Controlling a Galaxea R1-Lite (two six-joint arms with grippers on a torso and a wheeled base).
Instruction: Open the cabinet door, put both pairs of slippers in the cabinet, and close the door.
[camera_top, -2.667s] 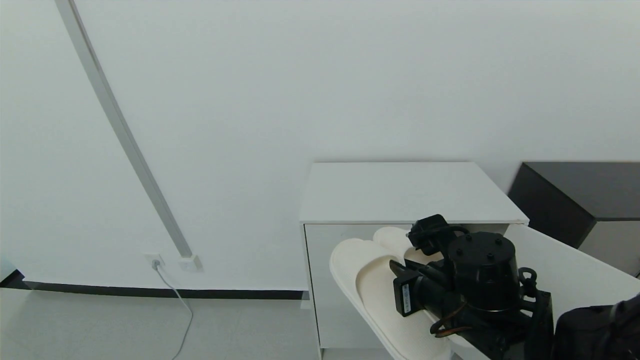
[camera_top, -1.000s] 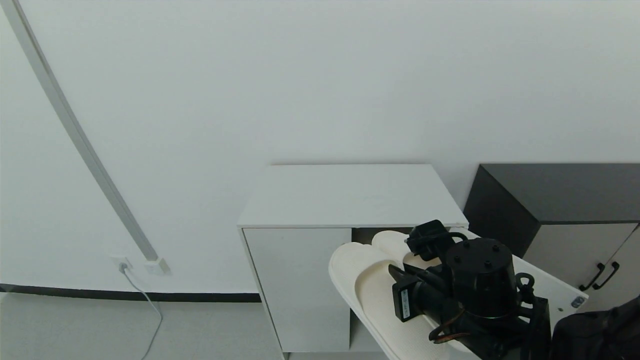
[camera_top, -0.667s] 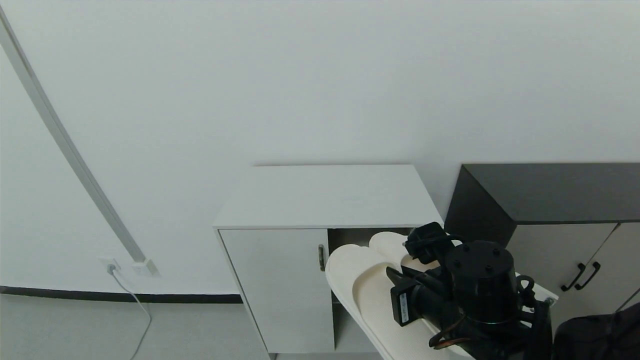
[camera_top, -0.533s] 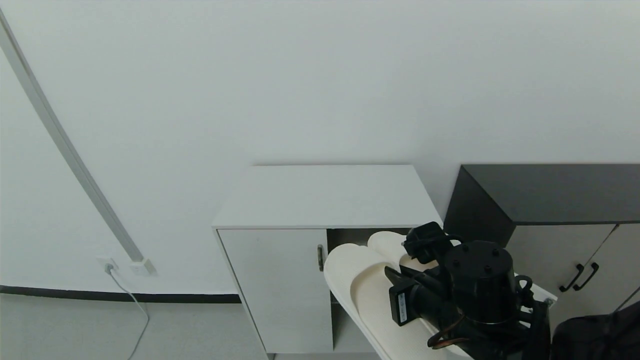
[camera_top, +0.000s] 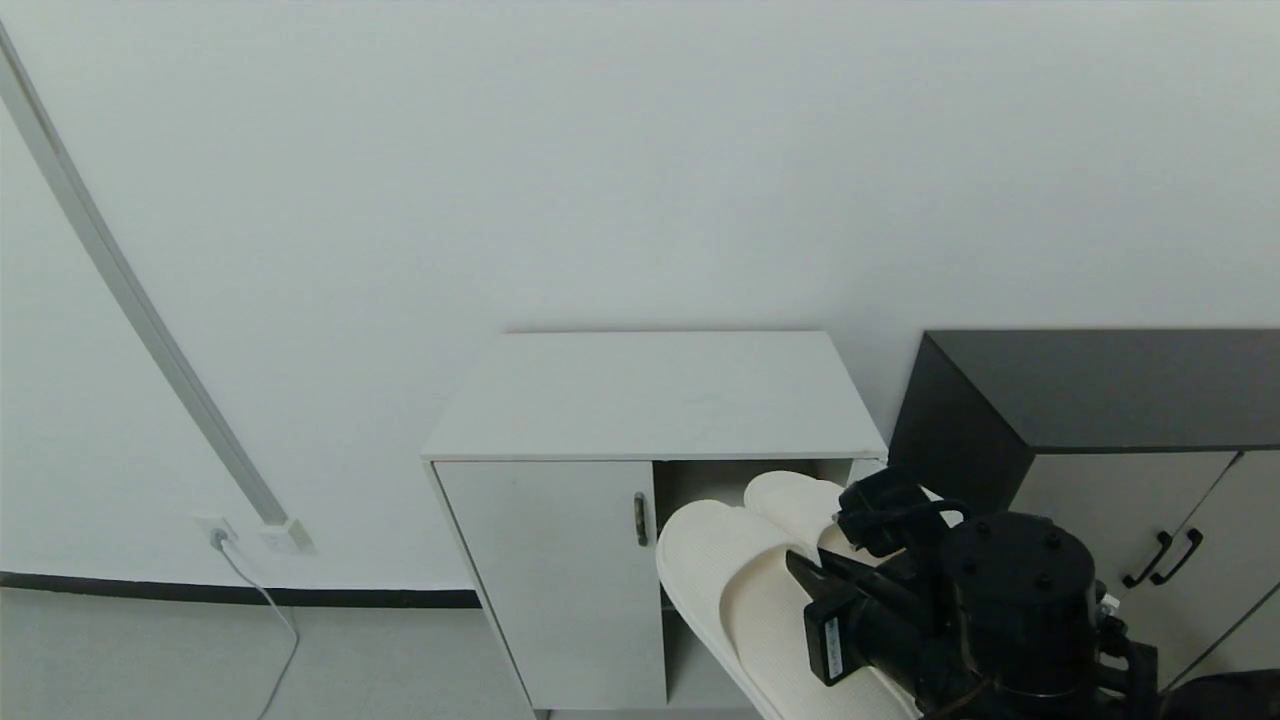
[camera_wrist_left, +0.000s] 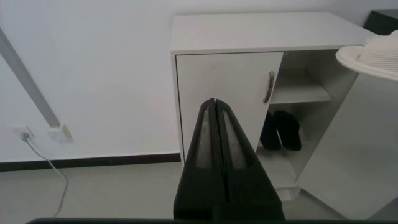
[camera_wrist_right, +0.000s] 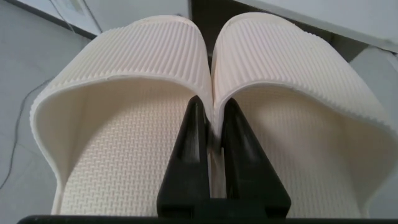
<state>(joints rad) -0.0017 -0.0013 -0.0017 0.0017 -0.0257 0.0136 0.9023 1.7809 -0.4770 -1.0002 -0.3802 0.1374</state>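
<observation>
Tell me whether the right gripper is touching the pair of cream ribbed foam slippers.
Touching. The right wrist view shows the right gripper clamped on the cream ribbed slippers, with their adjoining inner edges pinched together between its two black fingers.

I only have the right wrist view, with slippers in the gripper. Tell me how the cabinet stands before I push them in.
Observer: The white cabinet's right door stands open; the left door is shut.
Operator: Give me the inside.
Observer: A shelf splits it, and a dark pair of footwear stands on the bottom level, under that shelf.
Operator: Report the left arm.
Observer: The left gripper is shut on nothing, out in front of the shut left door.
</observation>
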